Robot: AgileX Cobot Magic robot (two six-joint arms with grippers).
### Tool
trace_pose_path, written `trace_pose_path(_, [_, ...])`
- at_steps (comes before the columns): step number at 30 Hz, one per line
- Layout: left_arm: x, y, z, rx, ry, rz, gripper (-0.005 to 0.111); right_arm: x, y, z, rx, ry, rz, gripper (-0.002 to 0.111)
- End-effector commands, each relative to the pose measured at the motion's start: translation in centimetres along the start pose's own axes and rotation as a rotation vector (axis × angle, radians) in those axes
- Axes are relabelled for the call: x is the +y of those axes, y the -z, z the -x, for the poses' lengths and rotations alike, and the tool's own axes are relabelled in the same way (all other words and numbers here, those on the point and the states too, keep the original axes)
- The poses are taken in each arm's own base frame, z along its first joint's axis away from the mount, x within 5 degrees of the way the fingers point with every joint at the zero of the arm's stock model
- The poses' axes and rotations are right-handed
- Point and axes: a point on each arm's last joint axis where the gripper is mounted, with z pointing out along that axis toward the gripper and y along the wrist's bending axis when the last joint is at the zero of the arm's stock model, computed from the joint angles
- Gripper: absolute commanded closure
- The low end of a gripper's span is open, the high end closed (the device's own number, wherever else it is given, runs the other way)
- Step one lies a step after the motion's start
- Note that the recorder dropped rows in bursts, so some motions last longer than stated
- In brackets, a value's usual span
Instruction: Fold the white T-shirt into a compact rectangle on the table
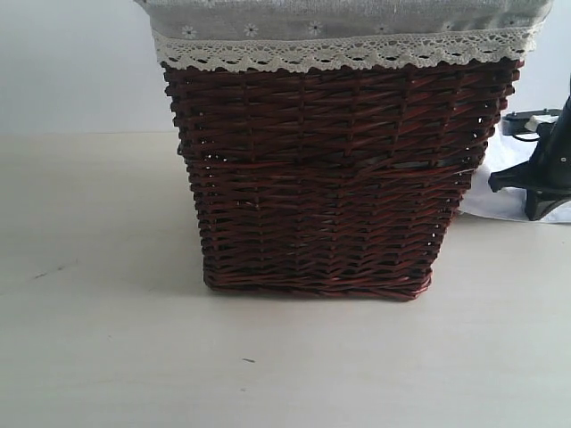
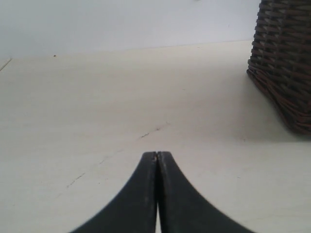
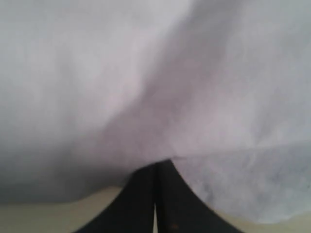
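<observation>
Pale tabletop (image 1: 107, 357) stretched wide, left jaws pressed together well above it. Right jaws, pressed together too, sat against the white T-shirt (image 1: 500, 205) at far right; whether cloth was caught, I couldn't tell. Wicker basket (image 1: 339, 178) hid most of it from me, so a blind pull could snag fabric there.

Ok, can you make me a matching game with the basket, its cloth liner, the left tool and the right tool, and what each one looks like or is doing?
Things:
1. basket
2. liner
3. left tool
4. right tool

Matches:
A. shut, holding nothing, above the table
B. dark red-brown wicker
C. shut on the white T-shirt
D. grey with a lace edge, folded over the rim

Pairs: 1-B, 2-D, 3-A, 4-C
</observation>
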Motion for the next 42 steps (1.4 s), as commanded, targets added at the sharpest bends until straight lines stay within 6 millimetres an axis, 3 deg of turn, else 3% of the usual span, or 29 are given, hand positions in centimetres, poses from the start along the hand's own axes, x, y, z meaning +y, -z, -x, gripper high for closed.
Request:
trace_pose_path(1, [0.0, 0.1, 0.2, -0.014, -0.009, -0.003, 0.107, -0.1, -0.8, -0.9, 0.056, 0.03, -0.02, 0.108])
trace_pose_path(9, [0.0, 0.1, 0.2, -0.014, -0.009, -0.003, 0.107, -0.1, 0.6, -3.1, 0.209, 0.079, -0.028, 0.108])
trace_pose_path(12, [0.0, 0.1, 0.2, -0.014, -0.009, -0.003, 0.107, 0.4, 1.7, -5.8, 0.178, 0.086, -0.031, 0.108])
trace_pose_path(14, [0.0, 0.1, 0.2, -0.014, -0.009, -0.003, 0.107, 0.5, 3.0, -6.3, 0.078, 0.094, -0.051, 0.108])
trace_pose_path(18, [0.0, 0.1, 0.2, -0.014, -0.009, -0.003, 0.107, 0.3, 7.9, -3.0, -0.394, -0.004, -0.085, 0.108])
trace_pose_path(21, [0.0, 0.1, 0.2, -0.014, -0.009, -0.003, 0.107, -1.0, 6.1, -1.2, -0.514, -0.103, -0.091, 0.108])
trace_pose_path(24, [0.0, 0.1, 0.2, -0.014, -0.009, -0.003, 0.107, -1.8, 1.6, -0.3, -0.34, -0.142, -0.074, 0.108])
trace_pose_path(27, [0.0, 0.1, 0.2, -0.014, -0.009, -0.003, 0.107, -1.7, -0.5, -0.6, -0.19, -0.124, -0.065, 0.108])
trace_pose_path(36, [0.0, 0.1, 0.2, -0.014, -0.009, -0.003, 0.107, -0.9, -0.8, -4.6, -0.048, -0.056, -0.048, 0.108])
trace_pose_path(42, [0.0, 0.1, 0.2, -0.014, -0.009, -0.003, 0.107, 0.2, -0.4, -9.2, 0.015, -0.058, -0.026, 0.108])
